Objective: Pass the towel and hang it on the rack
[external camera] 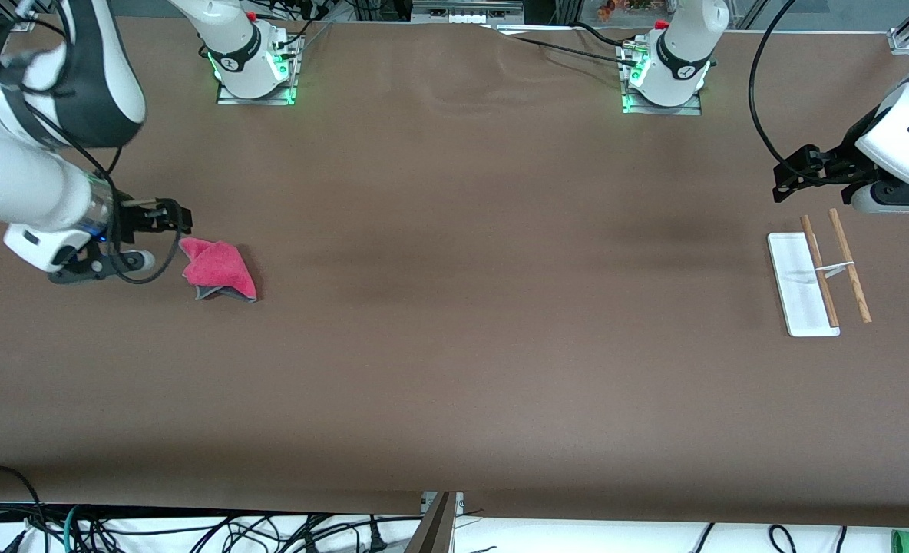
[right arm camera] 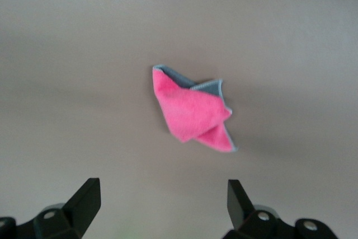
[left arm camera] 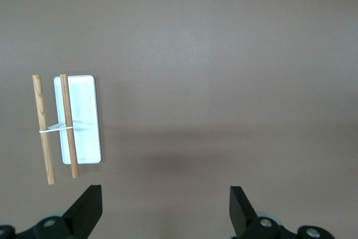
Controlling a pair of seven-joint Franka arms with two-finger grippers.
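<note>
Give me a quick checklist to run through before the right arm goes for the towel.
1. Right gripper open: ok.
2. Towel free on the table, nothing on it: ok.
3. Right gripper beside the towel, toward the right arm's end, not yet on it: ok.
4. Left gripper open, waiting above the table near the rack: ok.
5. Rack rods bare for hanging: ok.
6. Rack standing steady on its base: cannot tell.
</note>
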